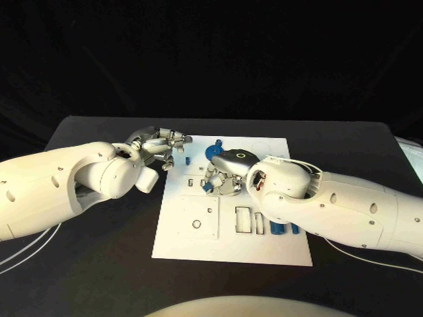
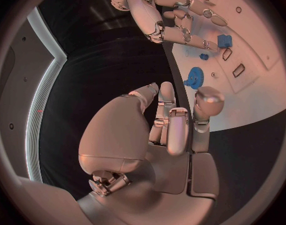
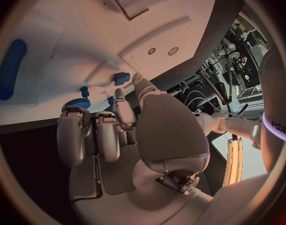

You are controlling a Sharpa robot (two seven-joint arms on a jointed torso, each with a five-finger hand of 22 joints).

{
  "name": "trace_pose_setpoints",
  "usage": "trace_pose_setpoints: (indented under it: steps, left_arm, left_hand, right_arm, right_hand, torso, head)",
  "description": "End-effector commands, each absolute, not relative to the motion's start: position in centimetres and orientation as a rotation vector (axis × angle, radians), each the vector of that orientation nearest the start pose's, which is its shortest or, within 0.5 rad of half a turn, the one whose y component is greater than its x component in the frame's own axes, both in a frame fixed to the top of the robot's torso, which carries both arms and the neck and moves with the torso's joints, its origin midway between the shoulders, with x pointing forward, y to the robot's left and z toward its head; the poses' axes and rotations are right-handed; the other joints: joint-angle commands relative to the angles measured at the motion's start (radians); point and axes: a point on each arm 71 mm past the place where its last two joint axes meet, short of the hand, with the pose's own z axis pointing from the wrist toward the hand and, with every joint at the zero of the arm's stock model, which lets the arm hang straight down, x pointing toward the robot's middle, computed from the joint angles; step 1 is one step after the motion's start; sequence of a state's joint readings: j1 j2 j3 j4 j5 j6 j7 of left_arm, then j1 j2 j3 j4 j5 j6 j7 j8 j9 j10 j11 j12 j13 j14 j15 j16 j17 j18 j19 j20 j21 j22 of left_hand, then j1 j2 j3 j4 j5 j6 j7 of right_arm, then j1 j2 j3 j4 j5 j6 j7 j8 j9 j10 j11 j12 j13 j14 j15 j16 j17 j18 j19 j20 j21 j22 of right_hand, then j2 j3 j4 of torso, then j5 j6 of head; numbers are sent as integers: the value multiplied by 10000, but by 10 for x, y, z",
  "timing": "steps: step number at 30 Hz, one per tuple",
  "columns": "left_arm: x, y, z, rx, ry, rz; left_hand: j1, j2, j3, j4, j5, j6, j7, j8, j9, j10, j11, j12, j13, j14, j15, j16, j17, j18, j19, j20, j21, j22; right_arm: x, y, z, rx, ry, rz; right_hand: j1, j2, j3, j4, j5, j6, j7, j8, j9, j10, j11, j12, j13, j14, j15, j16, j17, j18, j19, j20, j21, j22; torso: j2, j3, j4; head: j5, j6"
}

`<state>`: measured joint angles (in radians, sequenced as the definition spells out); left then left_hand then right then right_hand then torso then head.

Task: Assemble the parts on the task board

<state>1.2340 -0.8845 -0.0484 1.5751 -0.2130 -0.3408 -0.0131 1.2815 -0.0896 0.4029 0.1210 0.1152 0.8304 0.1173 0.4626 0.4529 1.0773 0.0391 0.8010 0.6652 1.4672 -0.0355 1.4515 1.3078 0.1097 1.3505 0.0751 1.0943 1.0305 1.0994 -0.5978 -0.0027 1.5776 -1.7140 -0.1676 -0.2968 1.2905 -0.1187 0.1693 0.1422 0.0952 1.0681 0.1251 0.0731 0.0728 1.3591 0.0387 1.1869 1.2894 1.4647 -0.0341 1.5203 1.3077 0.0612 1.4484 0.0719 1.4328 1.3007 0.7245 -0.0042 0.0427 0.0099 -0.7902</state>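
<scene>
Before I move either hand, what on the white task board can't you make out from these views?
- Head view: the right hand covers the small blue parts under it; whether it holds one is unclear.
- Head view: the right arm cuts off the blue parts in the white task board's slots.
- Left wrist view: the left hand's fingers overlap the board's edge.

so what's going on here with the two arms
A robot is assembling small blue parts on a white board on a black table. Both hands are over the board's far end: the left hand at its far left corner, the right hand just in front of a blue gear. The left hand's fingers are curled in with nothing in them. Whether the right hand holds a part cannot be told. More blue parts lie nearer on the board.
</scene>
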Motion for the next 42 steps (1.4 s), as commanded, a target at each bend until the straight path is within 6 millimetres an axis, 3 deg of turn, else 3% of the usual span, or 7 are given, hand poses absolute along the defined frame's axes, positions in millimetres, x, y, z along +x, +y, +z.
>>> trace_pose_setpoints:
  steps: [1, 9, 16, 21, 29, 42]
  left_arm:
    - [481, 213, -184, -10685, 17824, -12259]
    - [481, 213, -185, -10637, 17908, -12212]
    - [481, 213, -186, -10626, 17961, -12181]
    - [481, 213, -186, -10621, 18000, -12166]
    - [481, 213, -186, -10595, 18062, -12126]
    - [481, 213, -187, -10548, 18142, -12060]
  left_hand:
    - [67, -3, -3, -62, 10, 73, 27, -36, -11, -21, -24, -68, -12, 420, 30, 17, 1206, 108, 10, -17, -31, 6]
    - [81, -1, -8, -74, 8, 74, 29, -37, -20, -23, -23, -70, -24, 423, 29, 22, 1211, 107, 17, -18, -28, 11]
    - [81, -1, -8, -74, 8, 74, 29, -37, -20, -23, -23, -70, -24, 423, 29, 22, 1211, 107, 17, -18, -28, 11]
    - [84, -6, -17, -79, 4, 73, 31, -38, -26, -24, -21, -72, -31, 430, 29, 34, 1224, 100, 32, -19, -3, 41]
    - [136, 26, -23, -115, 1, 94, 25, -30, -51, -19, -25, -73, -66, 441, 28, 53, 1243, 92, 56, -21, 16, 66]
    - [143, 32, -24, -120, 0, 99, 24, -28, -54, -16, -26, -72, -71, 454, 27, 77, 1271, 85, 73, -22, 46, 101]
  right_arm:
    - [443, -67, -211, -4076, 17306, 6210]
    - [443, -70, -212, -3734, 17291, 5577]
    - [442, -70, -214, -3743, 17399, 5464]
    - [442, -69, -215, -3991, 17380, 5758]
    - [444, -68, -216, -4261, 17249, 6044]
    - [446, -64, -217, -4352, 17005, 6368]
  right_hand:
    - [-290, -28, -114, 223, 24, 90, -9, 51, 17, 31, 29, 76, 7, 882, 36, -32, 1867, -45, 26, 32, 63, 10]
    - [-748, -180, -376, 824, 205, 269, -94, 138, 48, 55, -40, 108, 7, 879, -26, -52, 1852, -43, 30, -26, 58, 5]
    - [-808, -216, -435, 963, 229, 300, -110, 157, 54, 53, -52, 101, -2, 877, -38, -61, 1844, -43, 30, -39, 55, 2]
    - [288, -98, -92, 396, 54, 97, -36, 41, 9, 38, -15, 148, 39, 886, -22, -40, 1883, -42, 20, -42, 41, -10]
    - [1260, -5, 294, -336, -249, -60, 49, -61, -30, 6, 42, 151, 39, 912, 32, 39, 2000, -58, 46, 7, 75, 70]
    - [1512, 29, 513, -617, -277, -232, 77, -102, -55, -25, 65, 116, 9, 924, 54, 79, 2059, -64, 54, 32, 91, 103]
  torso:
    - [1, -1, -3]
    - [-2, -2, 2]
    - [-1, 3, -5]
    - [1, 0, -6]
    - [4, -1, -2]
    - [17, -1, -3]
  head:
    - [4, -12]
    - [5, -18]
    - [7, -24]
    - [12, -36]
    - [16, -56]
    - [39, -93]
